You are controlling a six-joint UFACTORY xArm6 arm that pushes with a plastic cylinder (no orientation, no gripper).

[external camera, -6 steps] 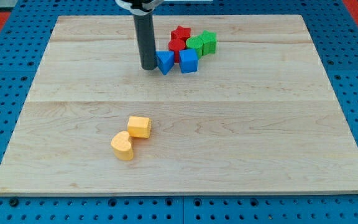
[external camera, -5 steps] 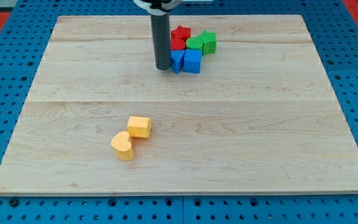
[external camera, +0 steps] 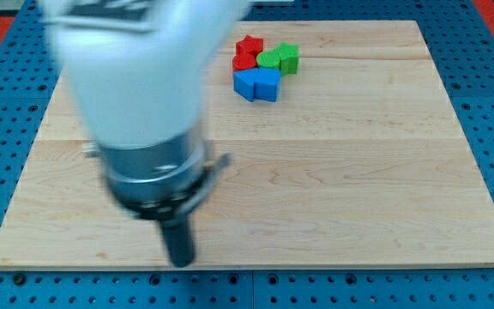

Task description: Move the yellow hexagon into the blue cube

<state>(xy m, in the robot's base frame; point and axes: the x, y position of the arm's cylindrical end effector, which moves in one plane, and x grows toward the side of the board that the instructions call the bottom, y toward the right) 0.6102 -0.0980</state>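
Note:
The blue cube (external camera: 267, 84) sits near the view's top centre, touching a second blue block (external camera: 245, 84) on its left. The arm fills the view's left and is blurred by motion. My tip (external camera: 181, 260) is near the board's bottom edge, left of centre, far below the blue cube. The yellow hexagon and the other yellow block do not show; the arm covers the spot where they lay.
Behind the blue blocks stand a red star (external camera: 249, 45), a red block (external camera: 243, 62), a green block (external camera: 269, 59) and a green block (external camera: 289, 57), all clustered together. The wooden board (external camera: 384, 172) lies on a blue pegboard.
The arm has swept from beside the blue blocks at the top down to the bottom left, now hiding both yellow blocks. The left blue block sits pushed against the blue cube.

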